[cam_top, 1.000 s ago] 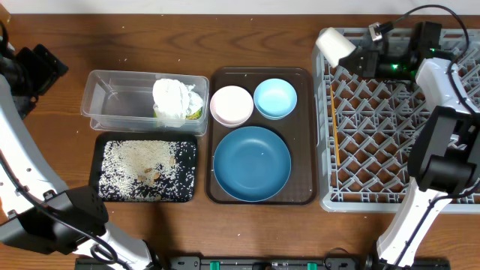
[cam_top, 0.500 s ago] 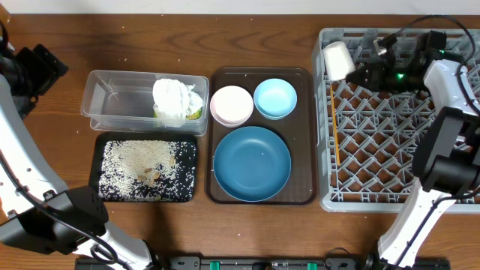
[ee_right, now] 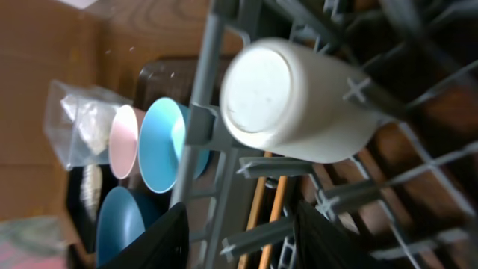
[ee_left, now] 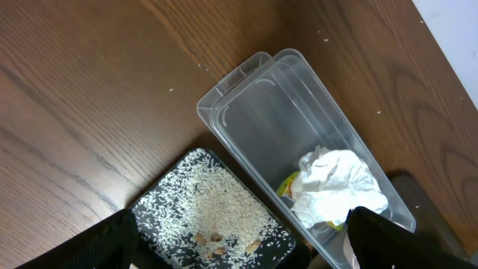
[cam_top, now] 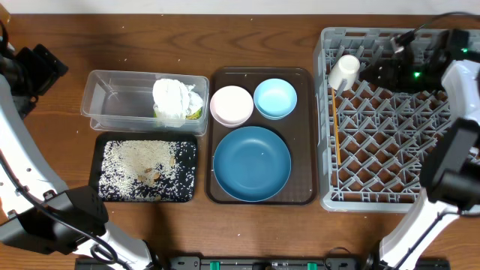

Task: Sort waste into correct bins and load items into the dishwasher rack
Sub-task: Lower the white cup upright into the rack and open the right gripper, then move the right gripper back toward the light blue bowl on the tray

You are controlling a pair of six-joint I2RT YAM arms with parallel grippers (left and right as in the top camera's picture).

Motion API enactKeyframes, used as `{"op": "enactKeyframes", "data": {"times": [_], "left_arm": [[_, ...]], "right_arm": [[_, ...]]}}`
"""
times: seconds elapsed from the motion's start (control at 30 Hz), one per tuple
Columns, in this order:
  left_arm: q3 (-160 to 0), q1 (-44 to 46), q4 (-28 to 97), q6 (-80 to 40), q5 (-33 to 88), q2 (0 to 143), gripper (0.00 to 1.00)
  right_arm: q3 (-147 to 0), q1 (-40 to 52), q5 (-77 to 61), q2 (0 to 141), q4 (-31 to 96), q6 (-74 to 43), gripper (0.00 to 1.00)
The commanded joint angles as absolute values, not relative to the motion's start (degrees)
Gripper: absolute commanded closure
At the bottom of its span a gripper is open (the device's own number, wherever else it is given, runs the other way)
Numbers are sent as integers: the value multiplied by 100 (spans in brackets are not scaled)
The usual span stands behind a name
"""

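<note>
The cream cup [cam_top: 344,72] [ee_right: 299,101] stands upside down in the far-left corner of the grey dishwasher rack [cam_top: 442,199]. My right gripper [cam_top: 370,73] [ee_right: 239,243] is just right of it, open and holding nothing. Wooden chopsticks [cam_top: 335,135] [ee_right: 269,209] lie along the rack's left side. The dark-blue plate [cam_top: 252,163], light-blue dish [cam_top: 275,98] and pinkish bowl [cam_top: 231,105] sit on the brown tray. The clear tub [cam_top: 120,101] holds white napkins [cam_top: 178,97] and a yellow-green wrapper [cam_top: 195,114]. Rice [cam_top: 146,169] covers the black tray [cam_top: 100,193]. My left gripper [ee_left: 239,246] hangs open left of the bins.
The brown serving tray [cam_top: 307,135] lies between the bins and the rack. The rack's upright pegs [cam_top: 390,142] fill most of its floor. Bare wooden tabletop [cam_top: 150,37] runs along the far side, and the left arm's base [cam_top: 52,225] stands at the near left.
My right gripper carried the cup into the rack's far-left corner, opened and drew back to the right, leaving the cup standing there. The left arm has not moved.
</note>
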State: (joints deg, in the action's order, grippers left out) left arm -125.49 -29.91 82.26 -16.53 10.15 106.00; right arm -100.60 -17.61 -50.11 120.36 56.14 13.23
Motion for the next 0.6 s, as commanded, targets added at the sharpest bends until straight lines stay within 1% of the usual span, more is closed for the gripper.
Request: {"op": "enactKeyframes", "data": {"times": [0.0, 0.2, 0.37, 0.5, 0.57], "left_arm": [[-12580, -3011, 8246, -1662, 982, 10632, 8], [-12580, -3011, 8246, -1662, 982, 10632, 8], [-12580, -3011, 8246, -1662, 982, 10632, 8], [-12580, -3011, 8246, -1662, 982, 10632, 8], [-12580, -3011, 8246, -1662, 982, 10632, 8]], "right_arm": [[-10084, -1466, -4278, 11207, 5623, 1114, 57], [-10082, -456, -2792, 10409, 5824, 864, 57], [-10068, 696, -1514, 10294, 6160, 690, 56], [-10012, 1389, 235, 10438, 6283, -62, 54], [-9977, 1586, 982, 10523, 6281, -360, 49]]}}
